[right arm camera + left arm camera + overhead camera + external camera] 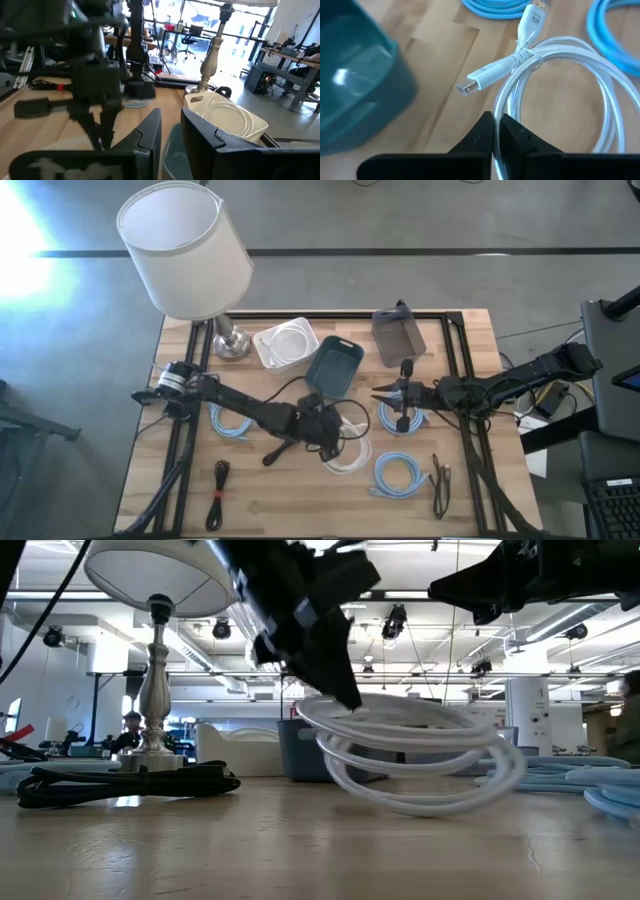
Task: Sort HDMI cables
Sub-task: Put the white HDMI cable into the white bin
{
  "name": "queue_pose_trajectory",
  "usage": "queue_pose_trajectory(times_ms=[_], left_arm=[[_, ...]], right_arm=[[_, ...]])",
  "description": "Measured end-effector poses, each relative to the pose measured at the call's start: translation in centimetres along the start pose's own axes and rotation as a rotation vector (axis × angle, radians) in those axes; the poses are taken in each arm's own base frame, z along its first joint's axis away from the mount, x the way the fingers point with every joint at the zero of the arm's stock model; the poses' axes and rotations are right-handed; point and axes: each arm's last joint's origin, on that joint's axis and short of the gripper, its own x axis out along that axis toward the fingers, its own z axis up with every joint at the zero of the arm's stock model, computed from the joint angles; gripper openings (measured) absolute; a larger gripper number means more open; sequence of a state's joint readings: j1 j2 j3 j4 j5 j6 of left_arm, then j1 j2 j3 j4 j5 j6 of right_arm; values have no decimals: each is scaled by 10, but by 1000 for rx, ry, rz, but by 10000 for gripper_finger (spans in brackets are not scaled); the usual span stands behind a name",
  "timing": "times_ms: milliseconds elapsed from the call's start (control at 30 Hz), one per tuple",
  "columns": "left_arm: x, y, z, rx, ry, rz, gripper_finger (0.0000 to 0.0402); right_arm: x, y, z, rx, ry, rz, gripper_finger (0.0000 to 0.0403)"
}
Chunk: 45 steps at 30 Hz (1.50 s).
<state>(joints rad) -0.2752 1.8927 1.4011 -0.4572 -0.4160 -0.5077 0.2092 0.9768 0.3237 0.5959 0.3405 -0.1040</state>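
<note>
Left wrist view: left fingers (496, 131) pinching white cable coil (560, 90), strand clamped between.

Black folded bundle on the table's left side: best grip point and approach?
Grip the black bundle at its middle, straight from above, fingers spanning its narrow width: it lies flat, long and thin, bare table either side. Left gripper is shut on the white coil.

No readable text

No word, label, brand, number or sign can be made out on anything in any of the four views.
</note>
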Motion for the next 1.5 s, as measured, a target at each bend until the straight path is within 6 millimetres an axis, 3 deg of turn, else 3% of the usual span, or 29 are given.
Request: queue_pose_trajectory(times_ms=[500, 867, 1133, 1500], left_arm=[[-53, 17, 35, 189, 72, 375, 24], [-75, 31, 35, 252, 89, 523, 25], [-98, 53, 32, 270, 62, 734, 25], [-84, 100, 43, 215, 102, 919, 25]], right_arm=[[0, 0, -2, 29, 22, 2, 68], [0, 1, -6, 86, 56, 4, 68], [-1, 1, -9, 124, 93, 4, 68], [-1, 1, -11, 177, 109, 3, 68]])
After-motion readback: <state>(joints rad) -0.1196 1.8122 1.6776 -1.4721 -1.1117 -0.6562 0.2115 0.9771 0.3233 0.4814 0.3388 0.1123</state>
